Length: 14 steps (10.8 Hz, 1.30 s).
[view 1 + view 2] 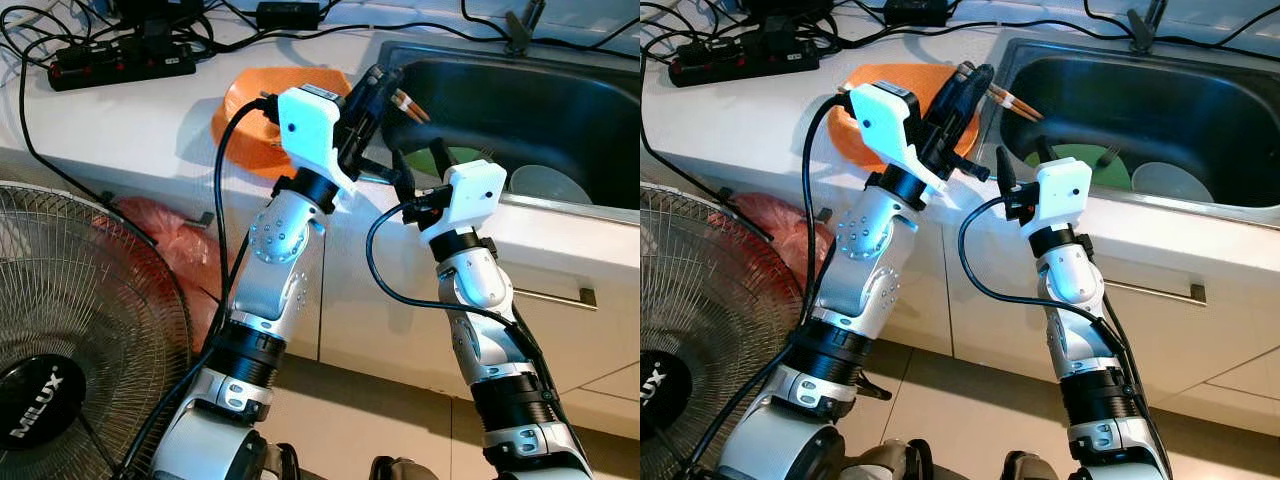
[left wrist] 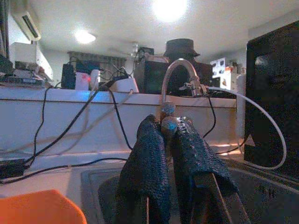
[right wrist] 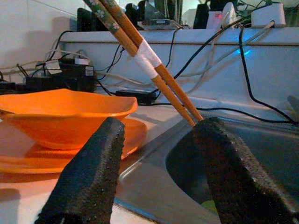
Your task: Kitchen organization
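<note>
Nearest the robot stands a fan [image 1: 70,340] on the floor at its left, with a red plastic bag [image 1: 175,245] behind the grille against the white cabinet front [image 1: 370,310]. A metal drawer handle [image 1: 555,294] runs along the cabinet under the sink.

Above the cabinet edge, the right gripper [image 3: 156,154] hovers at the near rim of the sink [image 1: 600,120], its two black fingers [image 3: 91,177] spread wide apart with nothing between them.

The left gripper [image 2: 168,140] is a little farther in, over the sink's left rim, its fingers pressed together on a pair of chopsticks [image 3: 145,60]. The chopsticks are brown-orange, bound together by a white band partway along. Their long axis slants: the held end is up by the left gripper, and the free end points down and to the robot's right into the basin.

Just left of the sink, on the white tabletop [image 1: 120,130], an orange bowl [image 3: 65,116] sits on an orange plate [image 3: 133,133], partly hidden behind the left wrist in the eye views. Inside the basin lie a green dish [image 1: 1095,170] and a pale bowl [image 1: 1175,180].

Farthest back are a black power strip [image 1: 120,65], loose black cables [image 1: 300,35] and the faucet [image 2: 180,77].
</note>
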Motion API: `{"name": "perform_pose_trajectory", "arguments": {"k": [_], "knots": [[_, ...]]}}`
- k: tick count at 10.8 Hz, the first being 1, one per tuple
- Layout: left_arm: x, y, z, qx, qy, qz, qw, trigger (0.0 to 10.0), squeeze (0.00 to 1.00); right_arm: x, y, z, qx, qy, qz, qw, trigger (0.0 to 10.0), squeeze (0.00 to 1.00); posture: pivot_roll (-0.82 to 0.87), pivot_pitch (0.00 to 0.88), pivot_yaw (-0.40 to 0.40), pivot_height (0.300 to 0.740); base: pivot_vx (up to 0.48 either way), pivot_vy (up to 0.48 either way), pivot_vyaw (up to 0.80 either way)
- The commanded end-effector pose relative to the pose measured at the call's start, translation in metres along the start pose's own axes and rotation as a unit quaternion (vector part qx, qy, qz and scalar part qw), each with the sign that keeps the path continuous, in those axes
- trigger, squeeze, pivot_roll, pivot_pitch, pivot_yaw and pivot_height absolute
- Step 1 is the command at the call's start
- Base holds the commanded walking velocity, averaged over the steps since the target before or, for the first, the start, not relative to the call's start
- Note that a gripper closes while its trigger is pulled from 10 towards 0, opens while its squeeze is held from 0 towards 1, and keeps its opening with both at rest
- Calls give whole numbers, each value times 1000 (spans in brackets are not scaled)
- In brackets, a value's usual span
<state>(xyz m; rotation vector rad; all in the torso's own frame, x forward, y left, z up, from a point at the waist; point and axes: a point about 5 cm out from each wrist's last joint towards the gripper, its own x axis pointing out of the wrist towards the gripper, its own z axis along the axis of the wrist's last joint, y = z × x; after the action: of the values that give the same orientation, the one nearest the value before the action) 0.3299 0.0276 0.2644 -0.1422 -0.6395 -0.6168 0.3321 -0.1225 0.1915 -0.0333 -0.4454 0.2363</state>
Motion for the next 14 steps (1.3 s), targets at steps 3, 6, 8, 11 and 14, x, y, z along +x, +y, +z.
{"name": "perform_pose_trajectory", "arguments": {"k": [3, 6, 8, 11, 14], "knots": [[0, -15, -5, -16, 17, -40, 999, 10000, 0, 2, -6, 0, -10, 6, -21, 1000, 10000, 0, -11, 122, 56, 740, 0, 0, 0], [-1, -18, -7, -23, 24, -52, 998, 10000, 0, 5, -9, 2, -15, 1, -33, 999, 10000, 0, -11, 123, 56, 740, 0, 0, 0], [-3, -23, -11, -34, 36, -72, 996, 10000, 0, 6, -11, 3, -16, -1, -43, 999, 10000, 0, -11, 123, 55, 740, 0, 0, 0], [-5, -29, -13, -48, 46, -94, 993, 10000, 0, 7, -10, 4, -13, -5, -42, 999, 10000, 0, -12, 125, 56, 740, 0, 0, 0], [-7, -34, -15, -56, 57, -112, 991, 10000, 0, 10, -11, 5, -19, -7, -50, 999, 10000, 0, -12, 125, 59, 740, 0, 0, 0]]}}
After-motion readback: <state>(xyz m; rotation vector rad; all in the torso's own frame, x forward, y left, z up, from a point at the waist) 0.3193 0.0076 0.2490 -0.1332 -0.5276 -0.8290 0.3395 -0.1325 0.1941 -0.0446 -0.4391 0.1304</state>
